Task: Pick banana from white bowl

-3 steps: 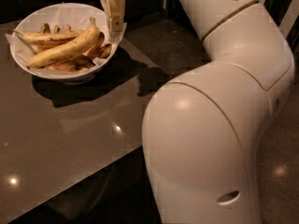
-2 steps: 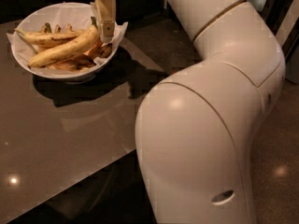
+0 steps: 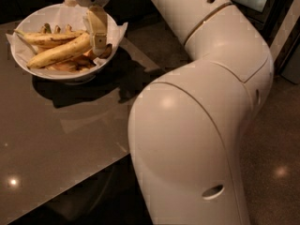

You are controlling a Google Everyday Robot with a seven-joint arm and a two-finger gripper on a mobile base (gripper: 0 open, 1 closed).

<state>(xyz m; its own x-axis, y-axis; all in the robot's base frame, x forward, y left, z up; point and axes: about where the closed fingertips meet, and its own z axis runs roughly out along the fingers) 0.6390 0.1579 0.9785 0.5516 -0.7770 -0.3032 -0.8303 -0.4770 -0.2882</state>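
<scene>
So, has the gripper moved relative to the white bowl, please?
Yes. The gripper has come down and leftward, from the white bowl's right rim to the banana's right end inside it.

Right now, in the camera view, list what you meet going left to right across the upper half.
Left rim of the white bowl → banana → gripper, over the bowl's right side at the banana's right end → robot arm.
</scene>
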